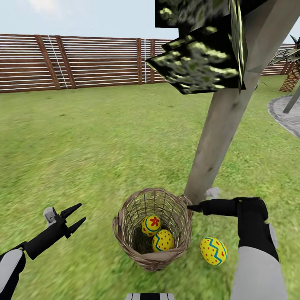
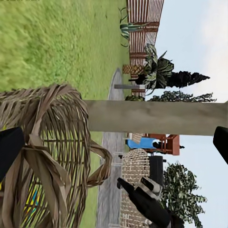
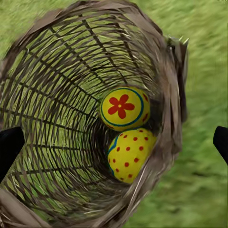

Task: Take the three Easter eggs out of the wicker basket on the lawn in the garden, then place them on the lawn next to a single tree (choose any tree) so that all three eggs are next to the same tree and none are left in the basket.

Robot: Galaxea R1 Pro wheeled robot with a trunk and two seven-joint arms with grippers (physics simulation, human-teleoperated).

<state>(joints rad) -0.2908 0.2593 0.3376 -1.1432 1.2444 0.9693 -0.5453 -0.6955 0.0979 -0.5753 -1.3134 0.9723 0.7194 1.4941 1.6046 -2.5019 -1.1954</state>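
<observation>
The wicker basket (image 1: 125, 237) stands on the lawn (image 1: 91, 137) at the foot of the tree's trunk (image 1: 221, 125). Inside it lie two yellow eggs, the flower egg (image 1: 151, 225) and the red-dotted egg (image 1: 163, 241); the right wrist view looks down on both, flower egg (image 3: 123, 107) and dotted egg (image 3: 129, 154). The blue-zigzag egg (image 1: 213, 251) rests on the grass right of the basket, close to the trunk. My right gripper (image 1: 193, 207) hovers open at the basket's right rim, its fingertips (image 3: 9, 147) wide apart. My left gripper (image 1: 80, 212) is open and empty, left of the basket.
A wooden slat fence (image 1: 83, 62) closes the far side of the garden. A grey paved path (image 1: 287, 112) and a spiky plant (image 1: 293, 71) lie at the right. The tree's dark leaf panels (image 1: 200, 62) hang overhead. Open grass stretches left and ahead.
</observation>
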